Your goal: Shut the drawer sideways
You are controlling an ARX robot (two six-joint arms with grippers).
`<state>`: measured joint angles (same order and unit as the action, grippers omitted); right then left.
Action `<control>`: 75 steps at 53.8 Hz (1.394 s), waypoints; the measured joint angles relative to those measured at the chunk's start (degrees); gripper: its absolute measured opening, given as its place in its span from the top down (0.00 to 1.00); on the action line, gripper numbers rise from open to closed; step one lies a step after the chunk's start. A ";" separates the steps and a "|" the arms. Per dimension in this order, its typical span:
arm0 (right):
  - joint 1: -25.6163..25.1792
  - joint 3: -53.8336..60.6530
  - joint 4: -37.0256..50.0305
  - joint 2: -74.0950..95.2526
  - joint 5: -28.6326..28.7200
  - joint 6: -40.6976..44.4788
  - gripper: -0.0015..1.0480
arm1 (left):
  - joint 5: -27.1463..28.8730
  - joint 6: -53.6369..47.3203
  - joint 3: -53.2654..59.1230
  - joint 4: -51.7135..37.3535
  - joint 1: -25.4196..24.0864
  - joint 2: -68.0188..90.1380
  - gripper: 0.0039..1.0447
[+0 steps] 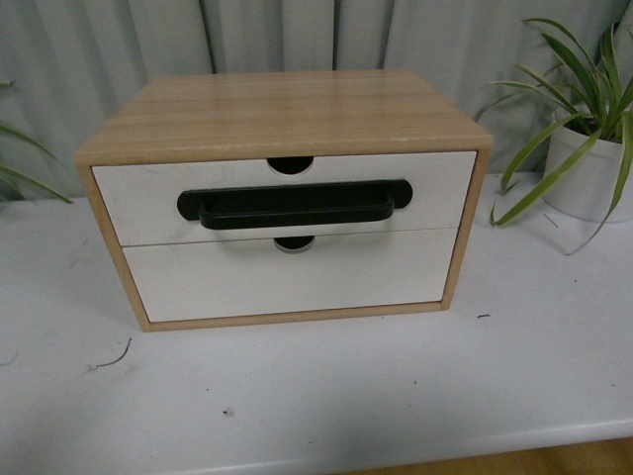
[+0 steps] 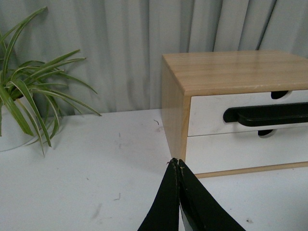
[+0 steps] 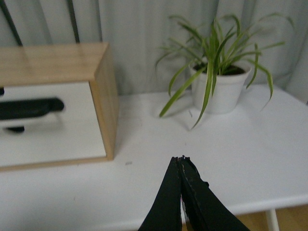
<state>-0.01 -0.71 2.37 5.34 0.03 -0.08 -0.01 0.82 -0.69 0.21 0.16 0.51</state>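
A: Left side first. What do you record?

B: Left gripper (image 2: 177, 161) has its jaws pressed together, holding nothing. It hangs over the white table (image 2: 86, 163), with the cabinet (image 2: 231, 70) just beyond its tips and to one side, not touching. A potted plant (image 2: 29, 96) stands well apart on the other side.

A: And the drawer?

B: The drawer (image 1: 287, 198), with its black bar handle (image 1: 294, 206), sits flush in the cabinet face in the front view. No gap that I can see. The plain drawer front (image 1: 287, 277) below is likewise flush.

A: Right side?

B: Right gripper (image 3: 180, 159) is also pinched together and empty, clear of the cabinet, with a second plant (image 3: 219, 72) beyond it.

A: Progress?

B: I judge the closing done; nothing appears left but to stay clear
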 joint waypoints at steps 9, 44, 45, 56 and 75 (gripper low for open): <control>0.00 0.00 -3.08 -5.14 -0.02 0.11 0.98 | 0.02 0.00 0.00 -0.02 0.00 0.00 0.99; 0.00 0.00 -2.60 -5.11 -0.02 0.09 0.49 | 0.04 0.00 0.00 -0.02 0.00 0.00 0.53; 0.00 0.00 -2.60 -5.11 -0.02 0.09 0.46 | 0.04 0.00 0.00 0.00 0.00 0.00 0.50; 0.00 0.00 -2.60 -5.11 -0.02 0.09 0.16 | 0.04 0.00 0.00 0.00 0.00 0.00 0.20; 0.00 0.00 -2.60 -5.11 -0.02 0.09 0.06 | 0.04 -0.17 0.00 0.00 0.00 0.00 0.06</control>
<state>-0.01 -0.71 -0.23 0.23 0.01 0.01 0.03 0.64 -0.69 0.21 0.16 0.51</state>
